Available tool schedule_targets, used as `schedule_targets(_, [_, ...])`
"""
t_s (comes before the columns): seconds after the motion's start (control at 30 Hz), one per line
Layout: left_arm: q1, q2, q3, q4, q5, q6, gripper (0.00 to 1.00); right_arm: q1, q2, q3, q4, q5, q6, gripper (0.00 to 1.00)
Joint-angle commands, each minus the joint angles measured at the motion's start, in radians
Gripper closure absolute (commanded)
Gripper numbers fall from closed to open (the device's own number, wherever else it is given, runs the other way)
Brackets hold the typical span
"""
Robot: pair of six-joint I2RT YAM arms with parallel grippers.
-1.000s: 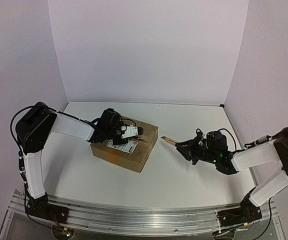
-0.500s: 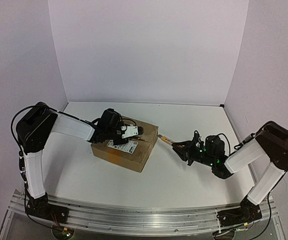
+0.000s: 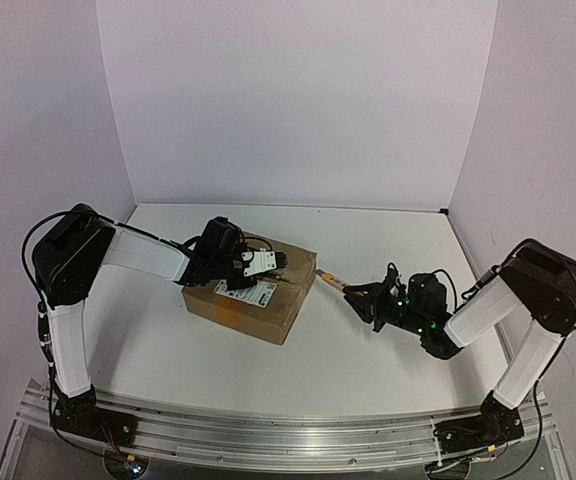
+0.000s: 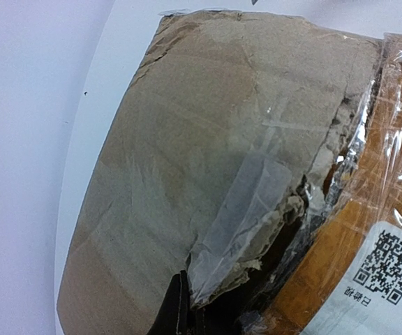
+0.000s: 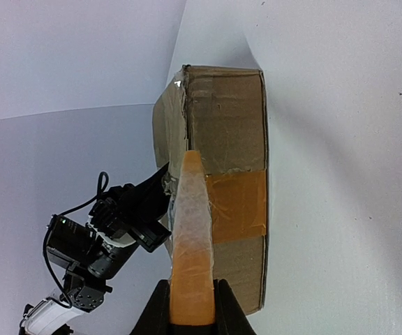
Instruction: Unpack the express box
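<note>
Currently: express box lies toward 9 o'clock of table centre, flaps down. Left gripper clenched, resting on its top. Right gripper grasps orange tool, tip by the box's 3 o'clock edge. Step, as judged: opening the seal. Next calls for steering the tip into the orange tape seam.

Soft, even light comes down from above, with a faint violet tint on the walls. The box drops only a pale, short shadow on the table. Up close from the left wrist, clear tape flashes white glare. From the right wrist, the orange stick nearest the lens is blurred, the box beyond sharper
</note>
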Motion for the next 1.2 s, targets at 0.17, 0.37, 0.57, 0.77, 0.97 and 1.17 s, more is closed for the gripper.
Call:
schedule_targets(0.17, [-0.010,0.032,-0.021,-0.083,0.083,-0.051,1.00,-0.004,0.063,0.061,0.065,0.015,0.008,1.00])
schedule_targets(0.37, [-0.010,0.031,-0.027,-0.084,0.087,-0.052,1.00,-0.004,0.062,0.055,0.094,0.017,0.018,1.00])
schedule_targets(0.57, [-0.010,0.028,-0.032,-0.084,0.085,-0.051,1.00,-0.004,0.019,0.036,0.093,0.015,0.018,1.00])
schedule_targets(0.77, [-0.010,0.028,-0.035,-0.081,0.086,-0.050,1.00,-0.002,0.009,0.035,0.089,0.013,0.021,1.00])
schedule_targets(0.97, [-0.010,0.025,-0.038,-0.081,0.083,-0.050,1.00,0.002,0.003,0.026,0.080,0.023,0.029,1.00])
schedule_targets(1.17, [-0.010,0.024,-0.043,-0.075,0.090,-0.043,1.00,0.006,0.045,0.071,0.082,0.007,0.013,1.00])
